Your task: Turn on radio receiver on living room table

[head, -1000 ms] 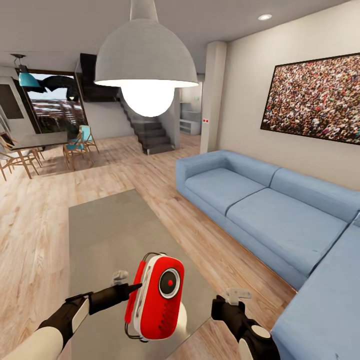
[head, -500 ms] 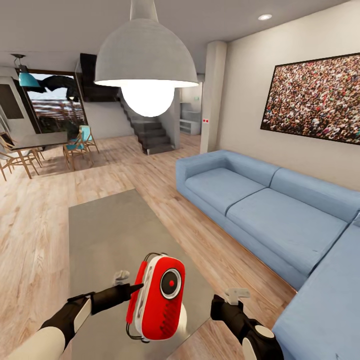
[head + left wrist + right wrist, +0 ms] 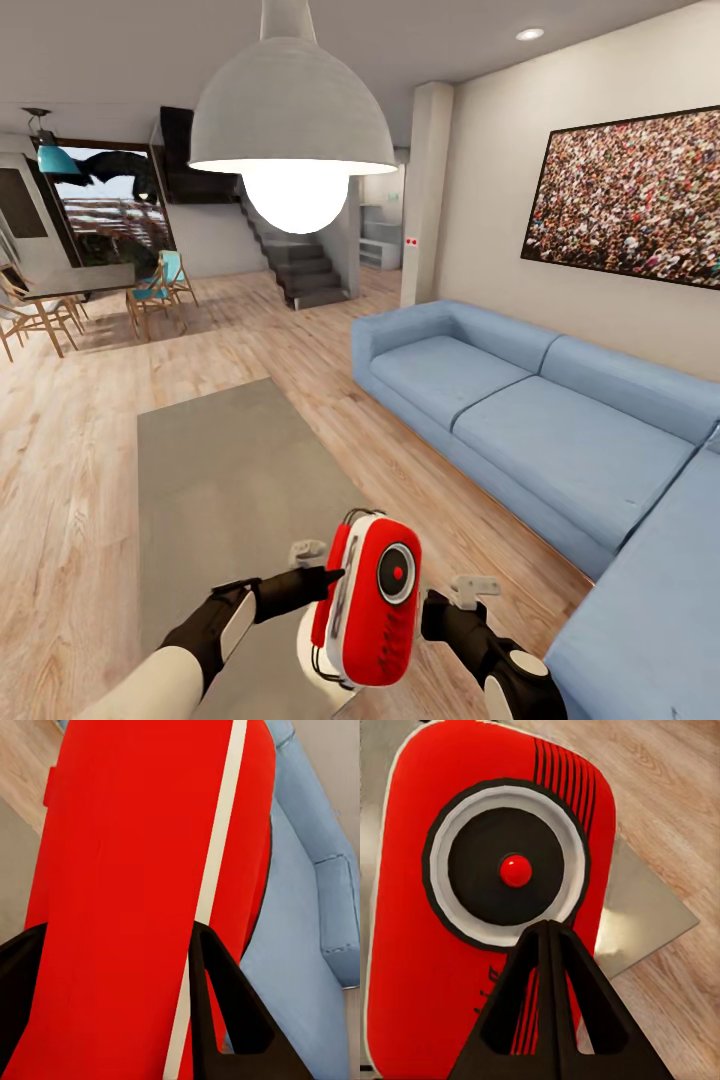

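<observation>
The radio receiver (image 3: 372, 600) stands upright over the near end of the table (image 3: 215, 470), w/ the left gripper (image 3: 322, 578) clamped on its left side; in the left wrist view the black fingers (image 3: 225, 1012) sit on both sides of the red body. The right gripper (image 3: 455, 600) is just right of the radio, and in the right wrist view its fingers (image 3: 547, 1020) are pressed together, pointing at the round dial w/ red centre. The blue sofa (image 3: 540, 420) is on the right.

Left hand (image 3: 112, 1020) grips red radio (image 3: 135, 870) (white trim), blue sofa (image 3: 300, 922) behind
</observation>
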Controlling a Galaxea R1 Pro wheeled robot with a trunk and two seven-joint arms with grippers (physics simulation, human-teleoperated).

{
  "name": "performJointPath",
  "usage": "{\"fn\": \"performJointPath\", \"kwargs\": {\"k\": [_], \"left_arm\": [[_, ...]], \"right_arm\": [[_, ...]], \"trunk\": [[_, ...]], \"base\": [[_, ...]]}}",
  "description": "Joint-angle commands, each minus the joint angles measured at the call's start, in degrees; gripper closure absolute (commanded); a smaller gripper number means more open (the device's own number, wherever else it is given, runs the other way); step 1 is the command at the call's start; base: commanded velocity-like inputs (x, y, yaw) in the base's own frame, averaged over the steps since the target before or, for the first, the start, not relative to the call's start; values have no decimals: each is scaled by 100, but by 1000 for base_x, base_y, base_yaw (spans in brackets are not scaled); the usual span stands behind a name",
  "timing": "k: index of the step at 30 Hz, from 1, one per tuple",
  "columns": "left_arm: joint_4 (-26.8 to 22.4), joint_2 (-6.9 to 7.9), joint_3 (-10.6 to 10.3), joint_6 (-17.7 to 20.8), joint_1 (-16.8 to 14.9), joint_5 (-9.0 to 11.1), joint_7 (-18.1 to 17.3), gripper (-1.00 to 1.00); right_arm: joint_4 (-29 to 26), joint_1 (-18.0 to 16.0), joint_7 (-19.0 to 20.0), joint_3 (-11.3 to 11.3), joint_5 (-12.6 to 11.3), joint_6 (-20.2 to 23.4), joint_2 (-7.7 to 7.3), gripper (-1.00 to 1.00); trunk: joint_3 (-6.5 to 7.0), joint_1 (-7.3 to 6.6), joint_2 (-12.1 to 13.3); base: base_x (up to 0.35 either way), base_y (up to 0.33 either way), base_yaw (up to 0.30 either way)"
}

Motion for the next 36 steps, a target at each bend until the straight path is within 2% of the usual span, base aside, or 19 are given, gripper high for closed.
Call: {"fn": "performJointPath", "kwargs": {"k": [1, 8, 13, 22, 25, 28, 33, 36], "left_arm": [[-5, 6, 5, 15, 0, 46, 43, 100], [5, 48, 0, -5, 0, 32, 445, 100], [12, 43, 0, -6, 0, 46, 517, 100], [13, 21, -38, 0, 0, 55, 463, 100], [8, 13, -51, 0, 0, 57, 450, 100], [5, 17, -52, 0, 0, 57, 441, 100], [-4, 59, -53, 0, 0, 51, 70, 100], [-4, 66, -53, 0, 0, 49, 21, 100]], "right_arm": [[0, 0, 3, 0, 0, 0, 1, 100], [-11, 0, 13, -7, 5, 0, -2, 100], [-50, -68, 14, -1, 9, 0, 0, 100], [-61, -221, 16, 83, -11, 0, 15, 100], [-61, -227, 16, 377, -15, 0, 23, 100], [-61, -233, 16, 443, -17, -4, 28, 100], [-61, -266, 16, 465, -25, 0, 33, 100], [-61, -267, 16, 466, -26, -3, 33, 100]], "trunk": [[1, 0, 0], [1, 0, 0], [1, 0, 0], [1, 0, 0], [1, 0, 0], [1, 0, 0], [1, 0, 0], [1, 0, 0]], "base": [[0, 0, 0], [0, 0, 0], [0, 0, 0], [0, 0, 0], [0, 0, 0], [0, 0, 0], [0, 0, 0], [0, 0, 0]]}}
